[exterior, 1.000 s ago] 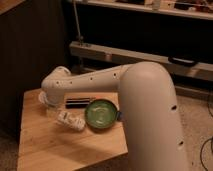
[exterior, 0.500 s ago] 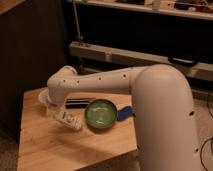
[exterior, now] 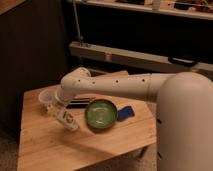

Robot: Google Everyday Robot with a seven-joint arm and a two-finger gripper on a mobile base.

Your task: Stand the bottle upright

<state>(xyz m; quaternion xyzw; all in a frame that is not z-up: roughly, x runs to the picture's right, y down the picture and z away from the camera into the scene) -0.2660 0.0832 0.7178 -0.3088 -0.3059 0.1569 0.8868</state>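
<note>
pincer (exterior: 56, 108) clenched on the bottle (exterior: 66, 120), near the surface's (exterior: 45, 145) left edge | change: bottle now tilts steeper than a moment ago, base down | meaning: still tilted, beside green bowl (exterior: 101, 114), not yet released

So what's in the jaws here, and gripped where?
The gripper, well above the wooden table, is shut on the bottle, at its upper end; the bottle hangs tilted.

The white arm (exterior: 115, 86) reaches left (elbow bent downward), gripper (exterior: 56, 108) well above the tabletop.
</note>
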